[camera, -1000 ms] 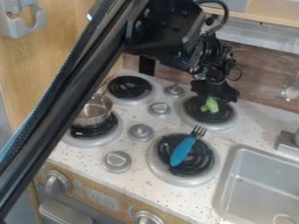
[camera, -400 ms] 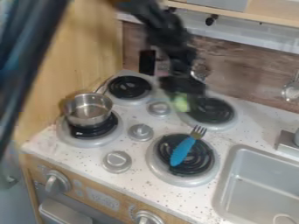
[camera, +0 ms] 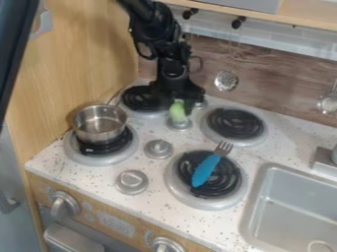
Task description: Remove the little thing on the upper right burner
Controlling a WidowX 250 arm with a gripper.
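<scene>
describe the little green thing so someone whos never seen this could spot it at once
Start with the white stove top and its four black burners. Between the two rear ones hangs the black tool, holding the little thing by a silver knob. Pale green sets it apart from the black and silver around it.

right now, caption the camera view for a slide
Black gripper holding a small green thing above a toy stove, between the two upper burners
</scene>
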